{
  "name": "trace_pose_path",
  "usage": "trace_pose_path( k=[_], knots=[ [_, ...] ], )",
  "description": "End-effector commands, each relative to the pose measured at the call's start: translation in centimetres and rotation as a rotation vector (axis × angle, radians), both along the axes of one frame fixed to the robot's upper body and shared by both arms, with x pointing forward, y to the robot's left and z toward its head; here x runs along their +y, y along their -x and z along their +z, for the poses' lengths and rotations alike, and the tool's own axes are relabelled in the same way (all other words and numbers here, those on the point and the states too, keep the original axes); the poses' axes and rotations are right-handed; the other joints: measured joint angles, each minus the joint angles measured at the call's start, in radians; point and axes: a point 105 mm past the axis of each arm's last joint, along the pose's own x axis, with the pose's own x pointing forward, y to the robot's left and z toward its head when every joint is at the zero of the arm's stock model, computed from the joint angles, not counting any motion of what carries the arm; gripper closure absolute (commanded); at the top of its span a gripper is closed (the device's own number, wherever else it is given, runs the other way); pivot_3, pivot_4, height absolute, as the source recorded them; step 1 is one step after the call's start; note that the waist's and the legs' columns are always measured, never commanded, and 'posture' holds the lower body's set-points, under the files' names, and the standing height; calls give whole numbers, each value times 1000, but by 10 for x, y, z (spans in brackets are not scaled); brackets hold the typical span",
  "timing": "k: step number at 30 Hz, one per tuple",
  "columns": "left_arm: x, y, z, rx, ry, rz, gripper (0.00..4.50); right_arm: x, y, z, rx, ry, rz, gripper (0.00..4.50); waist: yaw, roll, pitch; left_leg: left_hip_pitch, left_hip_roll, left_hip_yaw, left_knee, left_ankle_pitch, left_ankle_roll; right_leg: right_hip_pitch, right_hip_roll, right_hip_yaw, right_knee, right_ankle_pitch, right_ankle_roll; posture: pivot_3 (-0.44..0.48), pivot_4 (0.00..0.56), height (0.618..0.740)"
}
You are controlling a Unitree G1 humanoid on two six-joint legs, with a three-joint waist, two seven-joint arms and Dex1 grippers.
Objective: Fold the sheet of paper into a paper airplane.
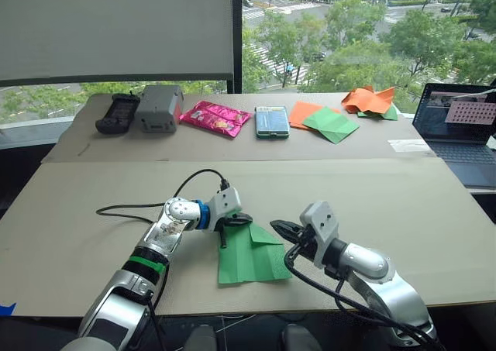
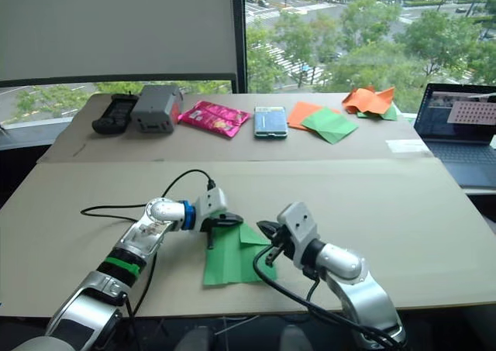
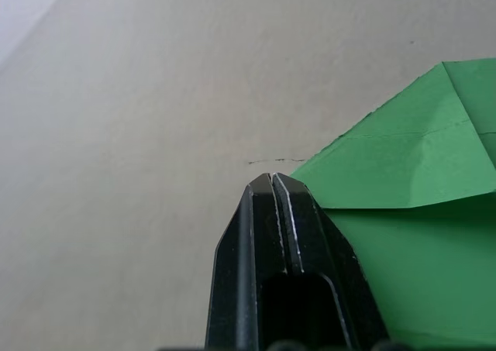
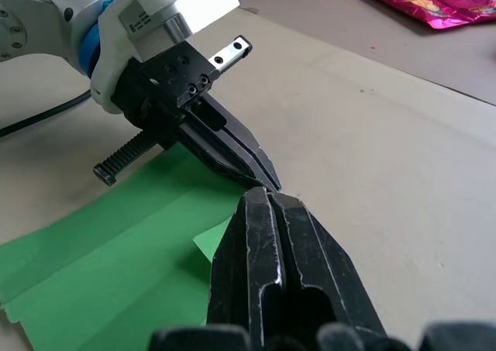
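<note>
The sheet of paper (image 1: 249, 263), bright green and partly folded with a small flap turned over at its far corner, lies flat near the table's front edge. My left gripper (image 1: 223, 239) reaches in at a low slant to the paper's far edge, fingers shut with nothing between them; its tip (image 3: 271, 182) rests on bare table just beside the green edge. From the right, my right gripper (image 1: 276, 226) reaches in, shut too, its tip (image 4: 267, 200) hovering over the folded corner and nearly meeting the left gripper's tip (image 4: 266, 180). No paper airplane has taken shape.
Along the far table lie a black device (image 1: 117, 112), grey box (image 1: 159, 107), pink packet (image 1: 215, 118), teal box (image 1: 272, 122), orange and green sheets (image 1: 325, 121) and crumpled orange paper (image 1: 370, 100). A laptop (image 1: 461, 130) sits at the right. A black cable (image 1: 132, 208) trails left.
</note>
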Motion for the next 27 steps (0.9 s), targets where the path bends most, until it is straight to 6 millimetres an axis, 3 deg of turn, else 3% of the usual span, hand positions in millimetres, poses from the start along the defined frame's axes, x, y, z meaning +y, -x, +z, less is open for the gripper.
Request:
trace_pose_path(
  k=[1, 7, 10, 13, 19, 25, 27],
  knots=[
    [5, 2, 34, -50, 88, 16, 4500, 8, -1, 5, -44, 26, 29, 4478, 2, 0, 2, 0, 0, 0, 0, 0, 0, 0, 0, 0, 0, 0, 0, 0, 150, 718],
    [31, 12, 64, -57, 172, 119, 4500, 15, -3, -3, -33, 56, 53, 4478, 3, 0, 3, 0, 0, 0, -1, 0, 0, -2, 0, 0, 3, 0, 0, 0, 150, 718],
    [72, 22, 58, 0, 186, 286, 4500, 15, -7, -13, 1, 81, 52, 4478, -7, 0, 3, 1, 0, 0, -1, 0, 0, -2, 0, 0, 3, 0, 0, 0, 150, 718],
    [89, 32, 48, 43, 184, 365, 4500, 17, -9, -21, 21, 94, 55, 4478, -15, 0, 4, 3, 1, 0, -1, 0, 0, -3, 0, 0, 3, 0, 0, 0, 150, 718],
    [95, 41, 34, 106, 214, 444, 4500, 24, -12, -35, 40, 118, 84, 4478, 4, -2, 5, 1, 1, 0, -1, 0, 0, -4, -1, 0, 0, 0, 0, 0, 150, 718],
    [85, 38, 32, 185, 313, 474, 4500, 19, -17, -44, 70, 159, 65, 4478, 4, -1, 5, 0, 0, 1, -1, 0, 0, -5, -1, 0, -1, 0, -1, 0, 150, 718],
    [81, 39, 30, 233, 355, 477, 3957, 17, -18, -45, 73, 164, 59, 4500, 4, -2, 5, 0, 1, 1, -1, 0, 0, -5, -1, 0, 0, 0, -1, 0, 150, 718]
  ],
)
